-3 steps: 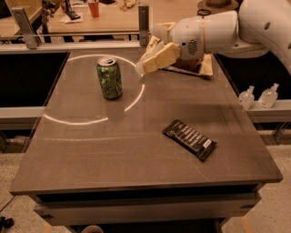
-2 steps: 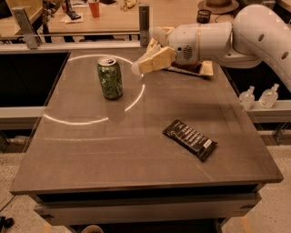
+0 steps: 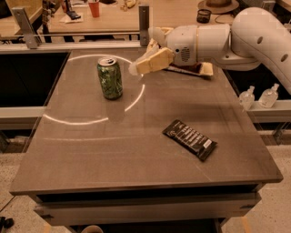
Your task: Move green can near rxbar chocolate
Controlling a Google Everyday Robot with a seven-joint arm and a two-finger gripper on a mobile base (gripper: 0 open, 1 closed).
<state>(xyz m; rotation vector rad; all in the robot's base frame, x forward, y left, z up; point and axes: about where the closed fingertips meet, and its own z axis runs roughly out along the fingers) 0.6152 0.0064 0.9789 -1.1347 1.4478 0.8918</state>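
Note:
The green can stands upright on the dark table, at the far left part of it. The rxbar chocolate, a flat black bar with white lettering, lies to the right of the table's middle. My gripper, with tan fingers, hovers above the table a short way to the right of the can, apart from it and holding nothing. It points left toward the can.
A brown and yellow snack bag lies at the table's far edge, mostly hidden under my arm. Two small clear bottles stand off the table's right side. A wooden table with a red cup is behind.
My arm and gripper have moved left, closer to the green can. The can and the bar have not moved.

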